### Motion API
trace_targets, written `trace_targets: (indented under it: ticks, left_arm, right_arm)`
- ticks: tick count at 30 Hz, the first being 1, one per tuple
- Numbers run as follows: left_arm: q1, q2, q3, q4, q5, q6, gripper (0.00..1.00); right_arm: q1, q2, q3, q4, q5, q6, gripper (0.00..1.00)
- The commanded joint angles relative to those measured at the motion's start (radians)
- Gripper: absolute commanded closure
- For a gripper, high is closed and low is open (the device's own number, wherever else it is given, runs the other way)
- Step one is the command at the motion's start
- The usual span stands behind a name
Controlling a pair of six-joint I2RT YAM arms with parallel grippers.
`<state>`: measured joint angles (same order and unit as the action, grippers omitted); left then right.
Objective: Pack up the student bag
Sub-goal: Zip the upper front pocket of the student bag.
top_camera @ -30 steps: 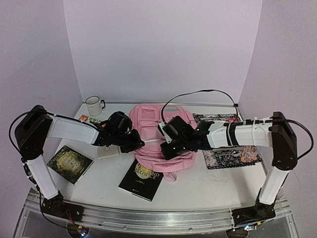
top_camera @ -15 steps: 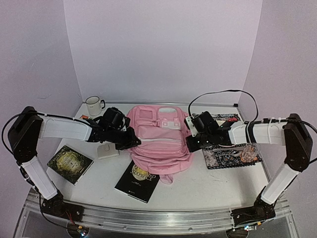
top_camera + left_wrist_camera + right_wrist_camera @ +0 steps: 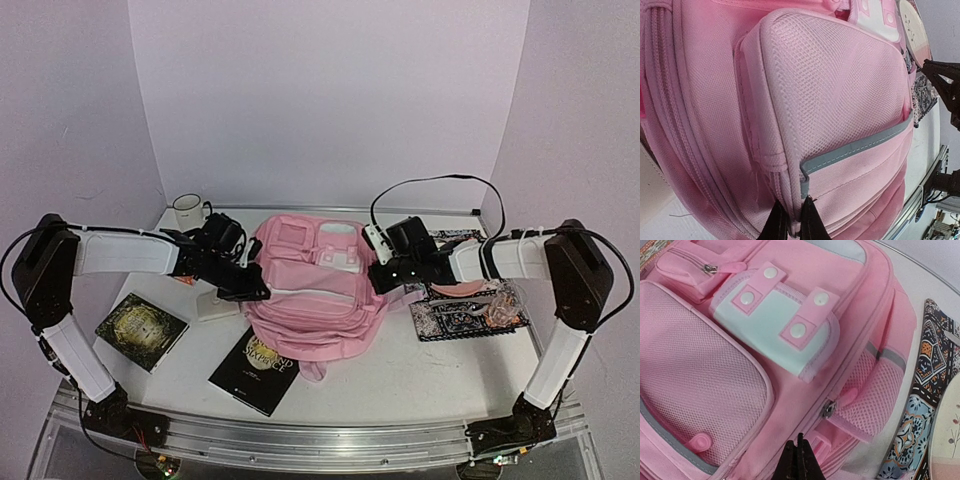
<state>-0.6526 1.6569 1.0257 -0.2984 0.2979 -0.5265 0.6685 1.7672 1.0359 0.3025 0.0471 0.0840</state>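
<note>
On the white counter (image 3: pixel 400 380) the soft pink fabric backpack (image 3: pixel 310 290) lies flat at centre, front up. Its visible pockets are closed and their contents hidden. The left tool (image 3: pixel 792 221) is narrow, pinching a seam fold on the bag's left side. The right tool (image 3: pixel 799 460) has its fingers pressed together at the right-side zip; cannot tell if fabric is caught. Versus half a second ago, the backpack sits further left, overlapping the black paperback book (image 3: pixel 250 368).

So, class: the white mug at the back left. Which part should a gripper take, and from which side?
Probably best: grip the mug at its rim from above, one finger inside: it stands upright, mouth open. Avoid the side facing the student bag, where the handle sticks out.
</note>
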Motion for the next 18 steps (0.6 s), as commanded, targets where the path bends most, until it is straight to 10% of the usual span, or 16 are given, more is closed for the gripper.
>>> trace_targets:
  ticks: [1,8,18]
  left_arm:
    - [-0.005,-0.013,0.084,-0.044,-0.063,0.118,0.93]
    - [0.009,0.049,0.151,-0.062,-0.114,0.178,0.97]
    - [0.037,0.122,0.211,-0.062,-0.113,0.256,0.98]
  right_arm:
    - [0.004,-0.051,-0.016,-0.006,-0.090,-0.071,0.91]
    - [0.002,-0.128,-0.138,-0.046,-0.302,-0.221,0.63]
    - [0.002,-0.086,-0.123,-0.050,-0.375,-0.286,0.54]
